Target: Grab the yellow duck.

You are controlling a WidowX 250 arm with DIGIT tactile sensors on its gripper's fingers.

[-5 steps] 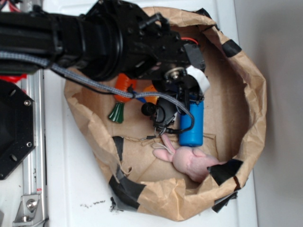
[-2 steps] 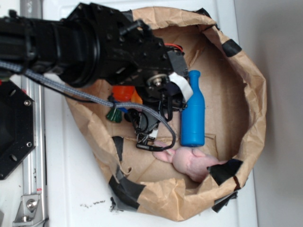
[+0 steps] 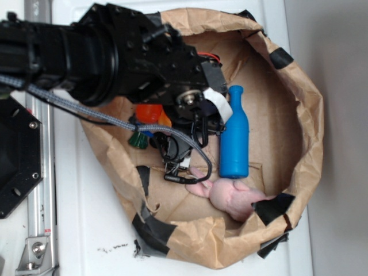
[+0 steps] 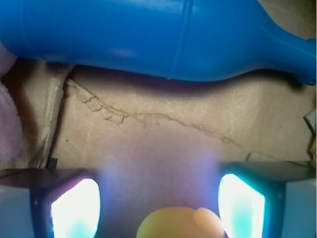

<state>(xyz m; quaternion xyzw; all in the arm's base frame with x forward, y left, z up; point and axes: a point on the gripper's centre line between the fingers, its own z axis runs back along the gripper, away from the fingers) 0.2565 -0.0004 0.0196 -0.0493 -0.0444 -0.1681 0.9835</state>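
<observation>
In the wrist view the yellow duck (image 4: 173,225) sits at the bottom edge, rounded, with its pale orange beak (image 4: 208,220) toward the right finger. My gripper (image 4: 158,198) is open, and its two glowing pads (image 4: 74,208) stand on either side of the duck with a gap on the left. In the exterior view the gripper (image 3: 175,155) hangs low inside the paper bag (image 3: 299,144), left of the blue bottle, and the arm hides the duck there.
The blue bottle (image 3: 234,138) lies just ahead of the fingers, filling the top of the wrist view (image 4: 148,34). A pink plush bunny (image 3: 233,196) lies at the bag's front. An orange carrot (image 3: 150,113) with a green stem (image 3: 137,140) shows under the arm.
The arm shifted left and slightly down over the first half second, uncovering the whole blue bottle. It has barely moved since.
</observation>
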